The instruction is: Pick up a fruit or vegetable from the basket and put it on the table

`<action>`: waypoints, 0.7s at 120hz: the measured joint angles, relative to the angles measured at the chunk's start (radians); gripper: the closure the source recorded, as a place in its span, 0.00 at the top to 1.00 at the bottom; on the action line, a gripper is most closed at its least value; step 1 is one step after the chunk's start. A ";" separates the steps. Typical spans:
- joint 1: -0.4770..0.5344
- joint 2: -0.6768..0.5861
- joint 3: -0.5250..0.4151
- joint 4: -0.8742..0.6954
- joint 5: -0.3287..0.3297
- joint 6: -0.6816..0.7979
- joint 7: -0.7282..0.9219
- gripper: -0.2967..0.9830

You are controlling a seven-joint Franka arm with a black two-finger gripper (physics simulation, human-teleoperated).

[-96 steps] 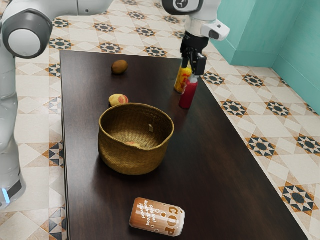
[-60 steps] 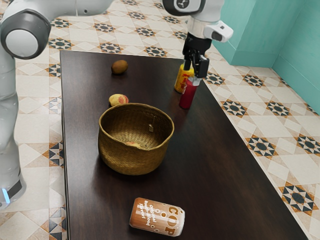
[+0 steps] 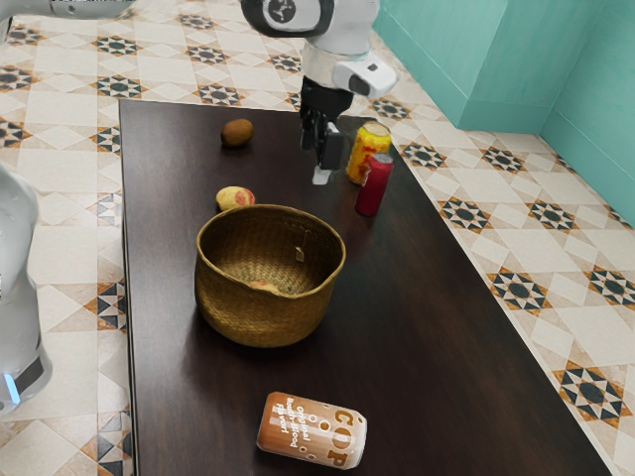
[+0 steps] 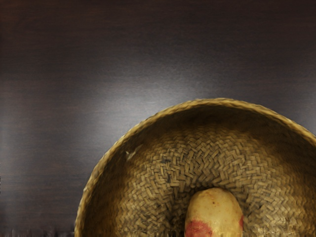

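Pincer (image 3: 318, 167) up over the bench (image 3: 427, 387), fingers apart! 1 red-patched yellow fruit (image 4: 214, 212) lies inside the woven basket (image 3: 263, 322), 1 brown can (image 3: 312, 429) on its side nearby!

Tabletop (image 3: 446, 347): we see the basket and the other things below on it.
Basket (image 3: 263, 322): between the lying can and the outer fruits.
Inner fruit (image 4: 214, 212): in the basket, on its floor.
Near fruit (image 3: 232, 197): just behind the basket.
Far fruit (image 3: 237, 134): well behind it.
Front container (image 3: 374, 188): upright, behind the basket, toward the exterior view's right.
Rear container (image 3: 368, 147): upright, close behind that one; we cannot tell whether they touch.
Lying can (image 3: 312, 430): before the basket.
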 joint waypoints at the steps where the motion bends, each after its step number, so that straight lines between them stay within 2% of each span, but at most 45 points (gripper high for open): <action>1: 0.002 -0.013 0.000 -0.020 0.000 0.005 -0.001 0.77; 14: 0.009 -0.113 -0.006 -0.203 0.000 0.083 -0.006 0.77; 25: 0.010 -0.145 -0.023 -0.277 -0.001 0.138 -0.010 0.77; 84: 0.011 -0.131 -0.060 -0.415 -0.001 0.300 -0.023 0.77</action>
